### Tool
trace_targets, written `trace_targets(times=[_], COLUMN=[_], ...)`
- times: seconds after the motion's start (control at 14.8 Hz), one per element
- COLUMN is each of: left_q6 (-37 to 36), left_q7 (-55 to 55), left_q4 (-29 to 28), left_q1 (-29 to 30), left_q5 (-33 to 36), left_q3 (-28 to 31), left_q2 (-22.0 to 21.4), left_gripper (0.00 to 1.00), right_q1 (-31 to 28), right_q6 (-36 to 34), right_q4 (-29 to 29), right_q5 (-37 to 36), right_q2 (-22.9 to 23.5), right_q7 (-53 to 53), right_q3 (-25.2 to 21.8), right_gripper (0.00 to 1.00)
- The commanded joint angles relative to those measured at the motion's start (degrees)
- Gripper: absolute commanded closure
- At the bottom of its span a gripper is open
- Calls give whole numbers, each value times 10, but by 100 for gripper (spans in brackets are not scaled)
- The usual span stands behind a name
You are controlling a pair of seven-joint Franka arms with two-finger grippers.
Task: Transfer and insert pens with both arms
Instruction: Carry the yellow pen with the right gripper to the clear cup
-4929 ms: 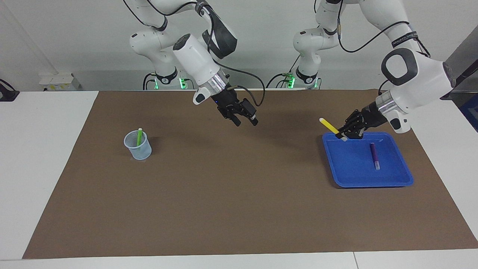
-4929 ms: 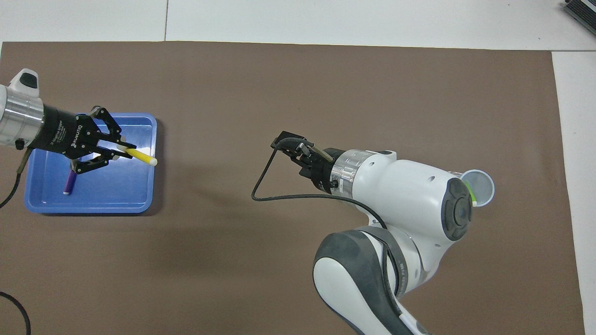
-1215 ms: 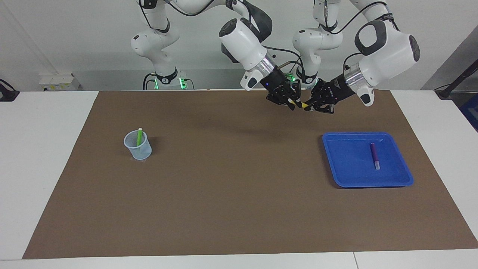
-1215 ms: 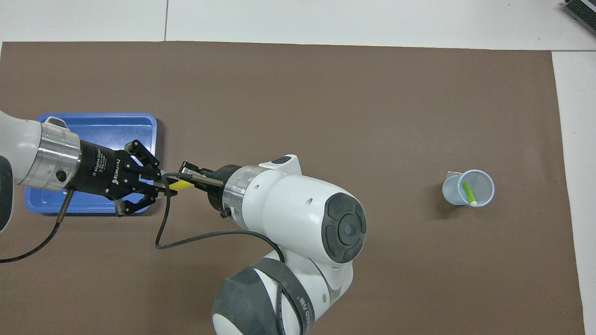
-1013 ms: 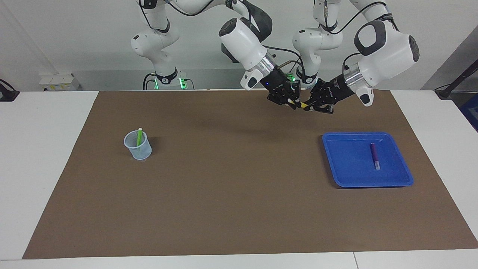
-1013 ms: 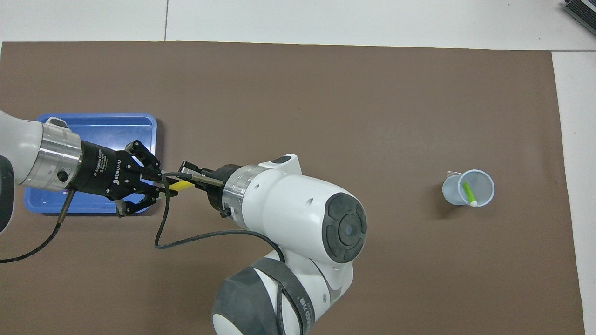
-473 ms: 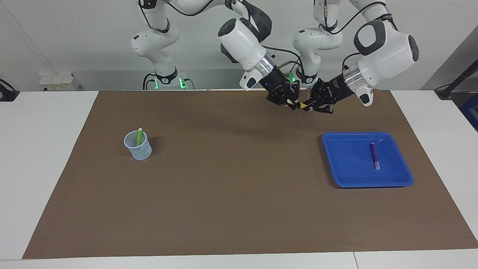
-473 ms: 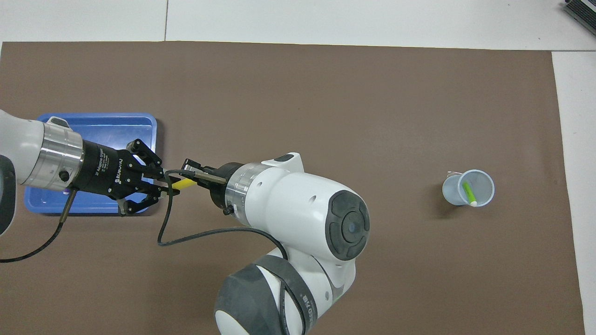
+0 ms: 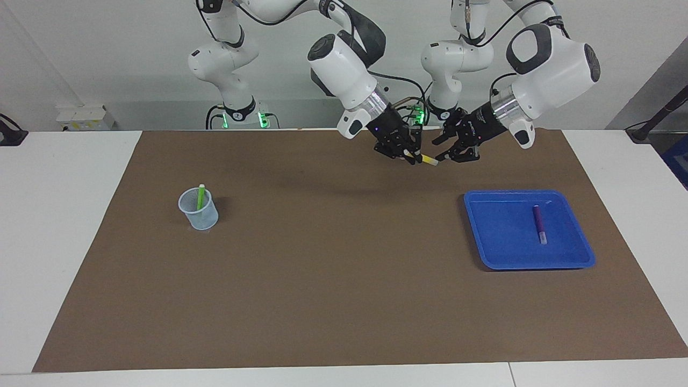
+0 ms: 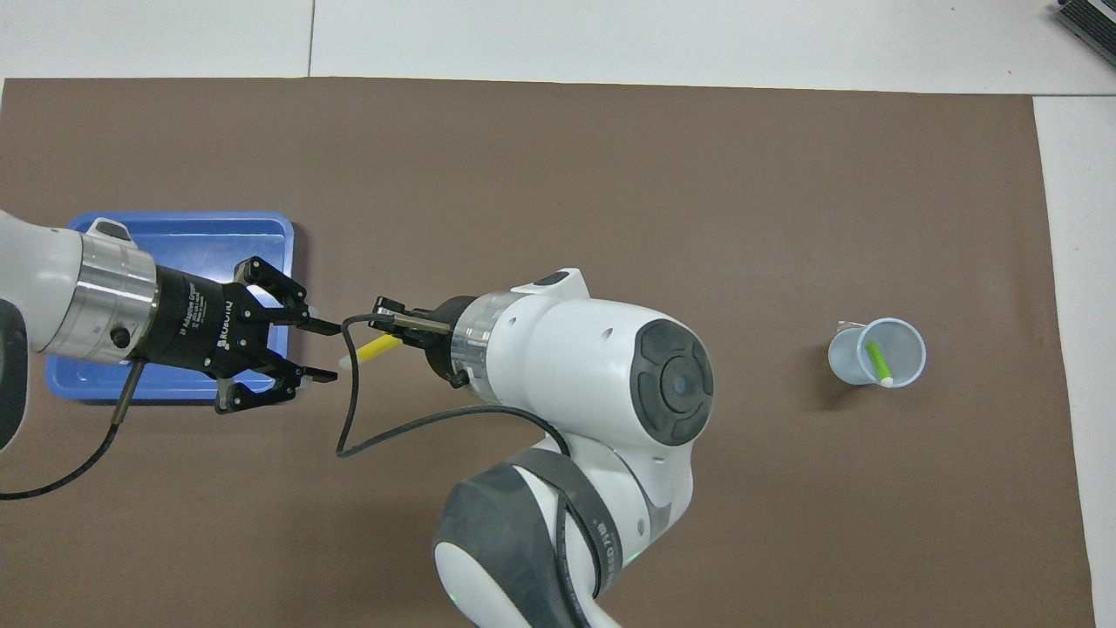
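A pale wall up top, and below it the wide brown mat (image 9: 344,279) covering the white surface (image 9: 64,226), and we're right at the handover! Toward the left arm's end sits the blue tray (image 9: 564,258) with the purple pen (image 9: 538,223) lying flat inside it; toward the right arm's end stands the clear cup (image 9: 198,210) with the green pen (image 9: 200,196) leaning in it. Up in the air over the mat beside the tray, we see the right gripper (image 9: 407,154) with its fingers pinched shut on the yellow pen (image 9: 424,158), gripping it by one end so the pale tip pokes out toward the partner. The left gripper (image 9: 450,149) hangs just beside that tip with its fingers spread wide, one above and one below the pen's line, touching nothing as far as we can tell. In the overhead view the yellow pen (image 10: 377,347) sits just clear of the left gripper (image 10: 318,351). So what could go wrong? We reckon the hold is short, right at the pen's end, so a quick swing toward the cup could pivot it in the fingers. A tilted pen may then catch the cup's rim, miss the opening, or tip the light cup and spill the green pen.
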Motion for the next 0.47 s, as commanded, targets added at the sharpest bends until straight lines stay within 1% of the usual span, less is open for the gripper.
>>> trace_targets(times=[0.0,0.07,0.2,0.41], left_q6=[0,-3,-18,-27], left_q7=[140,212,355,553], left_q4=[-48,-61,-65,-65], left_q1=[-9,-10,-13,-3], left_q5=[5,18,71,127], left_q3=[8,8,8,9], left_q2=[-38,-45,-49,-49], left_gripper=[52,52,52,52], right_q1=[-46,-60,-98,-170], right_q6=[-62,-91,-137,-262], right_q4=[-31,-41,-67,-87], right_q5=[-11,-16,-49,-121], right_q2=[-36,-48,-72,-110], right_q7=[-73,-97,-165,-292], right_q3=[4,4,4,5], right_gripper=[100,100,100,100])
